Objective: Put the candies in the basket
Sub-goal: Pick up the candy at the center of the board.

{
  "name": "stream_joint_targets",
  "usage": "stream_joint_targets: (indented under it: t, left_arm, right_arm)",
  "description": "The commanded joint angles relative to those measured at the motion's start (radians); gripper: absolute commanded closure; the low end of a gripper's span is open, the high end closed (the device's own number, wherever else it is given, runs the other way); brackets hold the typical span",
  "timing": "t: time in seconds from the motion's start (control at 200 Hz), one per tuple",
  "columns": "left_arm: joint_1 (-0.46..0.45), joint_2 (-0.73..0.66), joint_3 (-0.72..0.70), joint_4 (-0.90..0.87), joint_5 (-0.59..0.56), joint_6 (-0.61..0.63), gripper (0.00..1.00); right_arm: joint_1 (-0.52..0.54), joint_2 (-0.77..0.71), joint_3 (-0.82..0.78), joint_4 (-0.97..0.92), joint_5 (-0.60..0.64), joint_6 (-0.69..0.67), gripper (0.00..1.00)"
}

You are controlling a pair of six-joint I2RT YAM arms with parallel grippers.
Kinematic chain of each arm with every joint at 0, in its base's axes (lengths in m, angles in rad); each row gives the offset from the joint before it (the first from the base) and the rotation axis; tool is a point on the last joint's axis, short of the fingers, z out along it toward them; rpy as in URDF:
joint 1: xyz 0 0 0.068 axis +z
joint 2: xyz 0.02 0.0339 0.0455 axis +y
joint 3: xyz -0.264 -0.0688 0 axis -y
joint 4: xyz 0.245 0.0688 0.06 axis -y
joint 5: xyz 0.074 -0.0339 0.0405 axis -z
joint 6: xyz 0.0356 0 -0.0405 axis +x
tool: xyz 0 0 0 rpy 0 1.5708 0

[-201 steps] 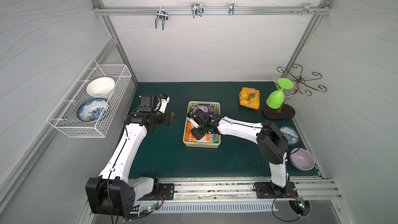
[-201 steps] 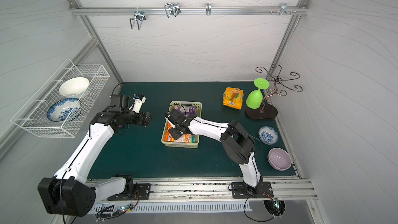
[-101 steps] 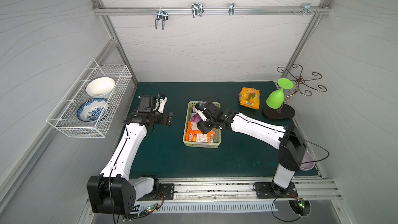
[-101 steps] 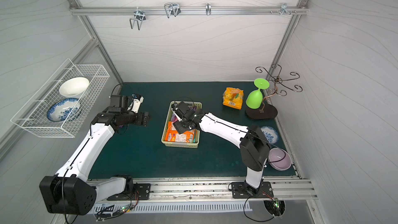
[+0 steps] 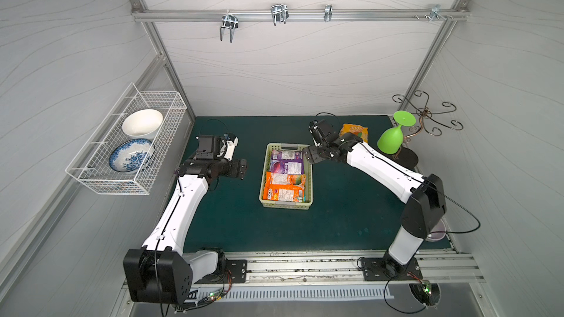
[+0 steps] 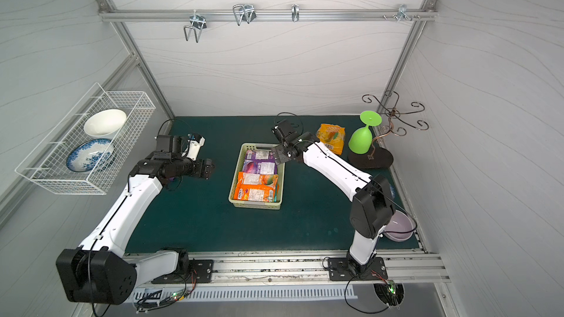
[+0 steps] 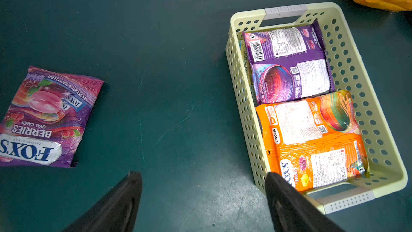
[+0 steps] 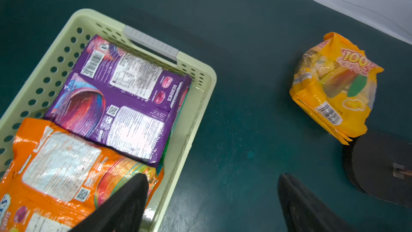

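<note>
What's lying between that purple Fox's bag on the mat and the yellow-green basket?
Nothing. In the left wrist view, only bare green mat separates the purple bag from the basket.

2 white arms (image 5: 187,208), black joints (image 5: 422,208), thin black cables (image 5: 169,214), black fingers (image 7: 116,208).

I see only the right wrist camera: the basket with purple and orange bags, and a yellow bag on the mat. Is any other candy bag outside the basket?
Observer: Yes. A purple FOX'S Berries bag lies flat on the green mat, apart from the basket, on the side of the left arm.
Operator: Does the left gripper hold it?
Observer: No. It is open and empty, above bare mat between that bag and the basket.
Operator: What is over the black base beside my yellow bag?
Observer: A green goblet, upside down and tilted.
</note>
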Motion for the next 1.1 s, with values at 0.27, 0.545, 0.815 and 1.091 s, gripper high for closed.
stream_joint_targets:
  t: [0.27,0.545,0.815,1.091]
  left_arm:
    - [0.005,-0.017,0.024,0.005,0.030,-0.012,0.09]
    - [0.005,-0.010,0.021,0.011,0.048,-0.014,0.09]
    - [0.005,0.005,0.019,0.017,0.060,-0.009,0.09]
    - [0.005,0.047,0.029,0.018,0.060,-0.008,0.09]
  right_arm:
    - [-0.173,0.209,0.261,-0.144,0.088,0.057,0.11]
    - [-0.256,0.385,0.429,-0.192,0.137,0.032,0.12]
    - [-0.314,0.583,0.591,-0.194,0.212,-0.039,0.13]
    - [-0.372,0.761,0.761,-0.186,0.245,-0.088,0.17]
